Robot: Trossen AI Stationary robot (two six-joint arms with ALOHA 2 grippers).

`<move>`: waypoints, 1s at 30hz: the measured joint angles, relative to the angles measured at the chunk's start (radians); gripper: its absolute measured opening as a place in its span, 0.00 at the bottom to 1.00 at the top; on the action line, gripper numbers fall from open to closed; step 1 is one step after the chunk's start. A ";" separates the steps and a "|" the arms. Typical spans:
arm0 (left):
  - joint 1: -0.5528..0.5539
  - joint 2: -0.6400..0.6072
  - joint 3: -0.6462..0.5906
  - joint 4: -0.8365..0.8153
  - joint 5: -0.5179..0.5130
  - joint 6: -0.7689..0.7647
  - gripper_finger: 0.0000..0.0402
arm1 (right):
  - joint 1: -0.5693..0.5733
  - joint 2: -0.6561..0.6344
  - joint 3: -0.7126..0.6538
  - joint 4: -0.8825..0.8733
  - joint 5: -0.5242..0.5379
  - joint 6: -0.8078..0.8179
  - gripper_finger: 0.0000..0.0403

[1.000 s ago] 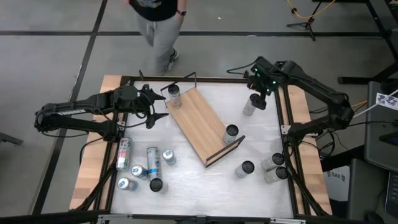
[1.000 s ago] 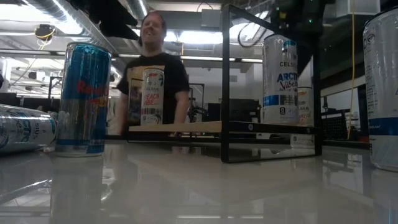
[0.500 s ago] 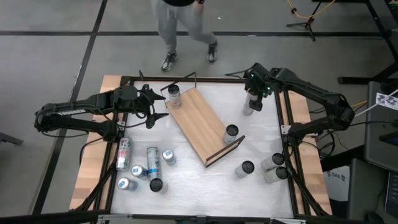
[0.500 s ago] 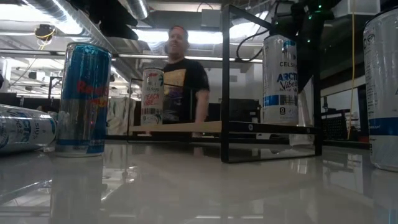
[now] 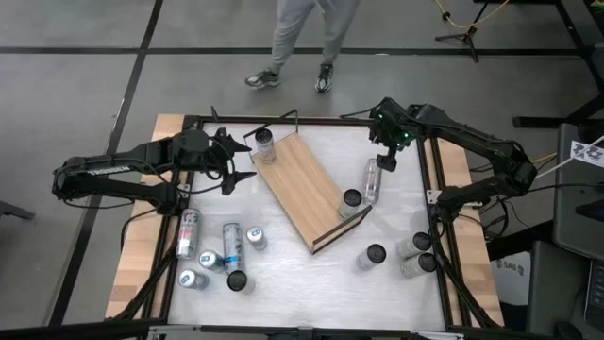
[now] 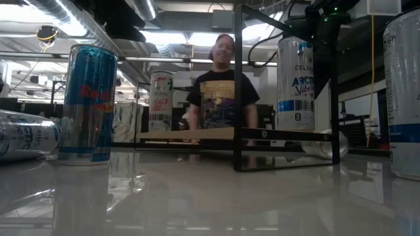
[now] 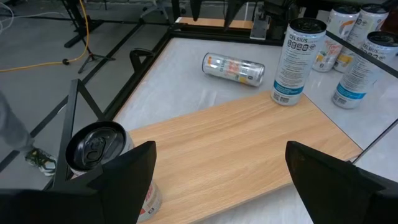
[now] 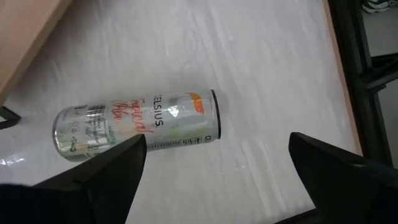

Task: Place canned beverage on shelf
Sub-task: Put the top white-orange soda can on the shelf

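Note:
The shelf (image 5: 304, 187) is a light-brown board with black wire end rails, lying slantwise mid-table. One can (image 5: 264, 144) stands on its far-left end and another (image 5: 351, 200) on its near-right end. A silver can (image 5: 372, 179) lies on its side on the table beside the shelf's right end; it also shows in the right wrist view (image 8: 140, 124). My right gripper (image 5: 385, 158) hangs open just beyond that can's far end, touching nothing. My left gripper (image 5: 247, 162) is open at the shelf's far-left end, near the can standing there (image 7: 99, 146).
Several cans stand and lie at the near left (image 5: 212, 250), and three stand at the near right (image 5: 406, 253). A black frame (image 5: 429, 189) rims the table. A person (image 5: 307, 38) walks past the far edge. Bare table lies between shelf and near edge.
The silver can under my right gripper stood tilted a second ago. It has fallen toward the near edge and now lies flat on the table beside the shelf. The person behind the table has walked toward the right.

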 joint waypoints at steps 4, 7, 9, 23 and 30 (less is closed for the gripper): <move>0.000 0.000 0.000 0.000 0.000 0.000 0.87 | 0.000 0.000 0.000 0.001 0.000 0.000 0.96; 0.000 0.000 0.000 0.000 0.000 0.000 0.87 | 0.000 0.000 0.001 0.001 0.000 0.000 0.96; 0.000 0.000 0.000 0.000 0.000 0.000 0.87 | 0.000 0.000 0.001 0.001 0.000 0.000 0.96; 0.000 0.000 0.000 0.000 0.000 0.000 0.87 | 0.000 0.000 0.002 0.000 0.002 0.011 0.96; 0.000 0.000 0.000 0.000 0.000 0.000 0.87 | 0.000 -0.001 0.002 -0.028 0.004 0.157 0.96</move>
